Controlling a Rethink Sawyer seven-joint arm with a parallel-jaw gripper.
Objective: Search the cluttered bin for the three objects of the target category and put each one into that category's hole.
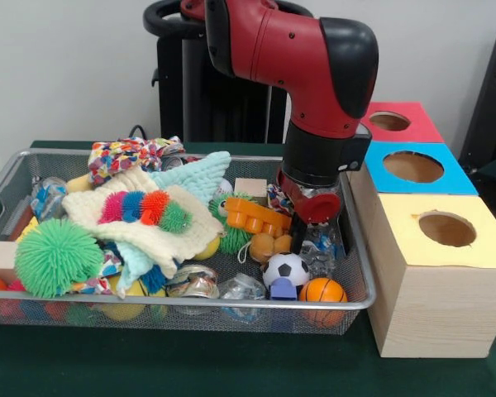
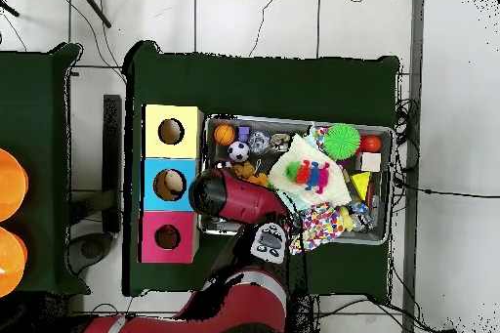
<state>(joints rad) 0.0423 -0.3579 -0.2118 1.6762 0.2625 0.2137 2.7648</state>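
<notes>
The wire mesh bin [image 1: 149,306] sits on the green table, full of toys; it also shows in the overhead view [image 2: 293,119]. My gripper [image 1: 322,240] hangs inside the bin's right end, open, its tips down among the clutter over a crinkled clear wrapper. A plain tan-orange soft toy [image 1: 264,246] lies just left of the gripper, under an orange plastic piece [image 1: 256,217]. No tiger-striped toy shows clearly. The red-topped box with its round hole [image 1: 389,121] stands farthest back in the row of boxes right of the bin, and it shows in the overhead view [image 2: 167,237].
Blue-topped [image 1: 412,167] and yellow-topped [image 1: 446,229] boxes stand in front of the red one. In the bin: a green spiky puff ball [image 1: 56,256], a cream cloth with a colourful caterpillar [image 1: 140,211], a small soccer ball [image 1: 285,269], a basketball-patterned ball [image 1: 322,291].
</notes>
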